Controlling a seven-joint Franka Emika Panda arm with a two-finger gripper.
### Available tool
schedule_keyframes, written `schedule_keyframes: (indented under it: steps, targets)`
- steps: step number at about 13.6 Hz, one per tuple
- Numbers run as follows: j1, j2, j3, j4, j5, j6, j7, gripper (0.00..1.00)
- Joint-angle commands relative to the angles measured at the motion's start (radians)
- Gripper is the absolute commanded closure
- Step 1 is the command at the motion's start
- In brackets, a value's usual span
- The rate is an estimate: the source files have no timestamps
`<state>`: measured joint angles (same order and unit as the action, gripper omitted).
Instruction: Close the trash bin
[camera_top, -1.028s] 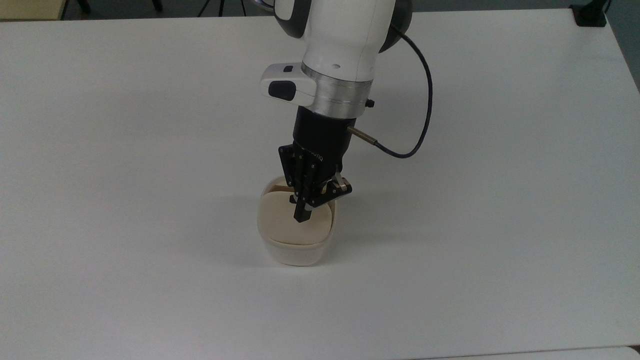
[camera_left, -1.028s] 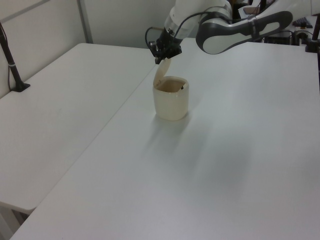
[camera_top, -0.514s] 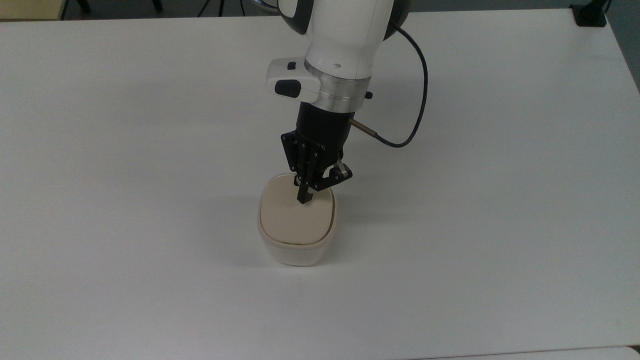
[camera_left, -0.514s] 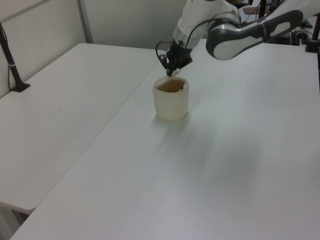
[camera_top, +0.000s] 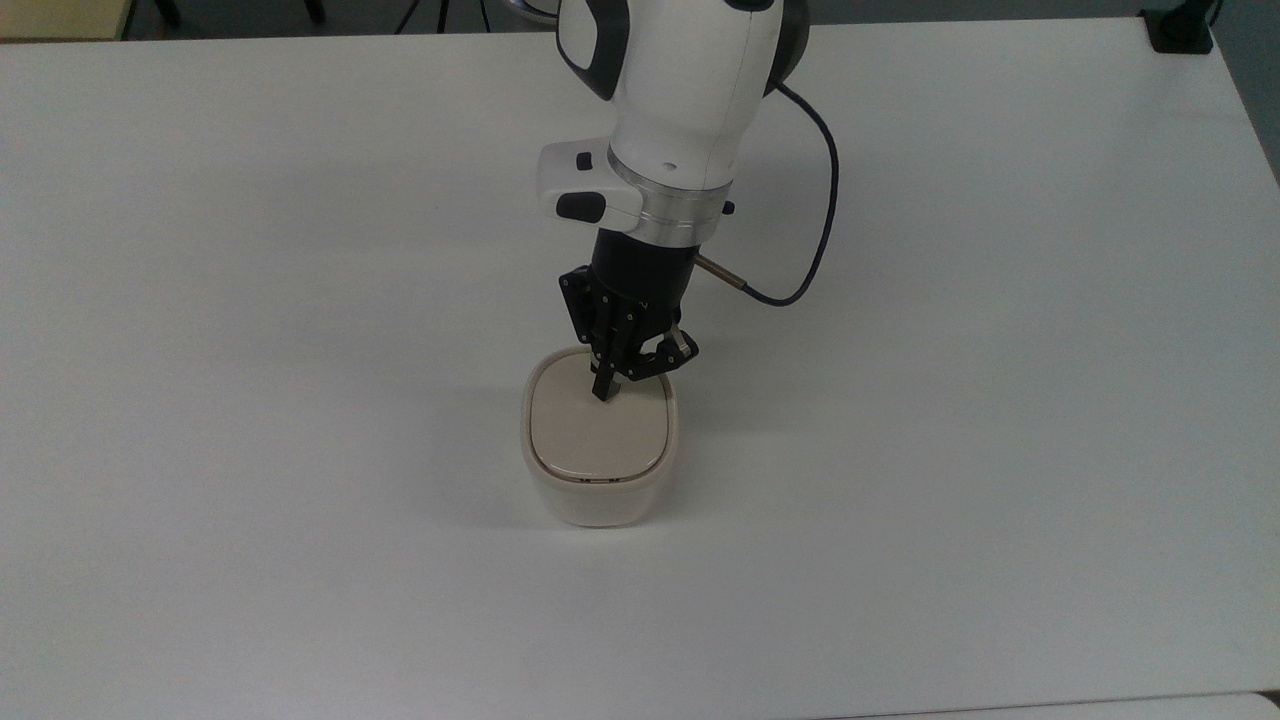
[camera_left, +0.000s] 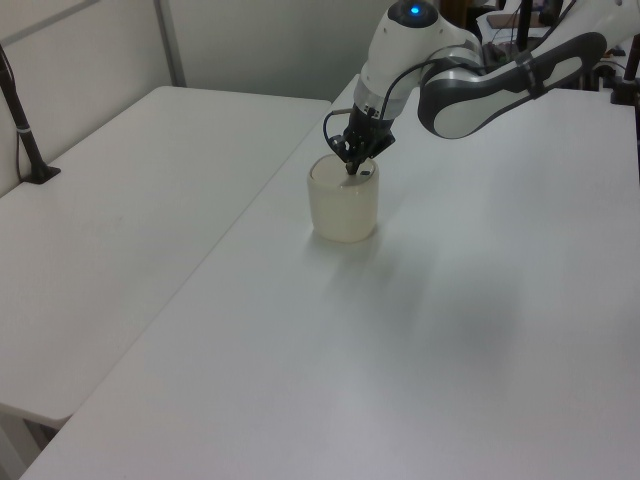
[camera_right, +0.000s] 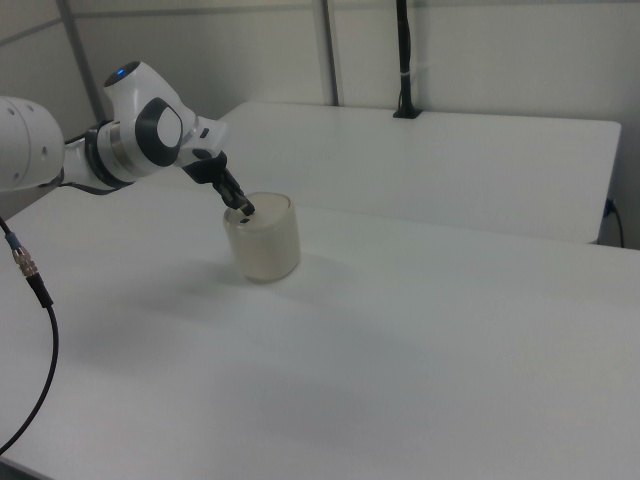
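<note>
The lid (camera_top: 598, 430) is now pressed flat into the rim of the trash bin (camera_top: 598, 490), where a second ago it was tilted up and half a second ago only nearly seated; the bin is seen mid-table (camera_top: 300, 250), just below the arm in the top view; the gripper (camera_top: 603, 392) is kept on the lid's far edge, fingers drawn together with nothing held between them; the task is judged all but done, and only a clean lift-off is left to be made.
</note>
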<state>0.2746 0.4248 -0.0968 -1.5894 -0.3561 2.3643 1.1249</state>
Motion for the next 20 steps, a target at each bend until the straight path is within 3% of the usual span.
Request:
schedule_keyframes:
  steps: [1, 6, 8, 10, 13, 14, 15, 16, 17, 19, 20]
  targets:
    - [-0.023, -0.04, 0.023, -0.077, -0.009, -0.014, -0.011, 1.0]
    - [-0.051, -0.205, 0.028, -0.075, 0.029, -0.112, -0.059, 1.0]
    - [-0.074, -0.265, 0.026, -0.083, 0.106, -0.186, -0.15, 1.0]
    - [-0.109, -0.361, 0.022, -0.099, 0.243, -0.359, -0.323, 1.0]
    - [-0.112, -0.481, 0.022, -0.136, 0.285, -0.5, -0.418, 1.0]
    - [-0.114, -0.497, 0.022, -0.138, 0.287, -0.543, -0.425, 0.89]
    - [-0.115, -0.504, 0.022, -0.138, 0.289, -0.574, -0.444, 0.66]
    - [-0.115, -0.514, 0.022, -0.138, 0.289, -0.6, -0.468, 0.3]
    - [-0.126, -0.523, 0.023, -0.138, 0.29, -0.626, -0.496, 0.06]
    - [-0.175, -0.532, 0.044, -0.133, 0.301, -0.652, -0.613, 0.0]
    - [-0.228, -0.537, 0.086, -0.13, 0.318, -0.652, -0.769, 0.0]
